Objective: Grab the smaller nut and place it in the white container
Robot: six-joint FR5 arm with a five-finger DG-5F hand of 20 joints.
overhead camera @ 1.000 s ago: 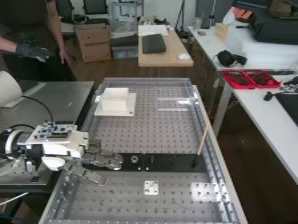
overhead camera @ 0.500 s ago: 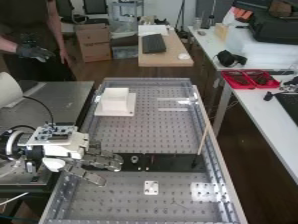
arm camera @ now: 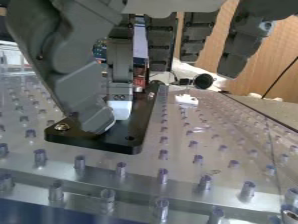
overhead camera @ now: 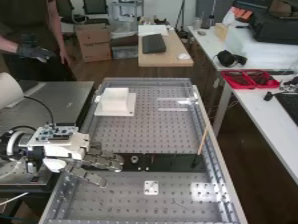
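Observation:
The hand (overhead camera: 100,161) is low over the left part of the flat black bar (overhead camera: 174,162), its fingers stretched out and hiding the bar's left end. The bearing (overhead camera: 134,159) stands on the bar just beyond the fingertips. Farther back on the perforated bench is the white container (overhead camera: 115,99), on a flat white base. In the wrist view the hand (arm camera: 63,55) has its thumb and a pale-tipped finger close together over the black bar (arm camera: 126,137), other fingers hanging apart. I make out no nut at the fingertips.
A thin wooden stick (overhead camera: 203,141) leans at the bar's right end. A small white plate (overhead camera: 151,187) lies on the near part of the bench. Metal rails (overhead camera: 211,155) edge the work area, and a screw (arm camera: 62,127) sits in the bar's end.
The hand has stayed in place over the bar, with its fingers looking much the same. The bearing and the white container have not moved.

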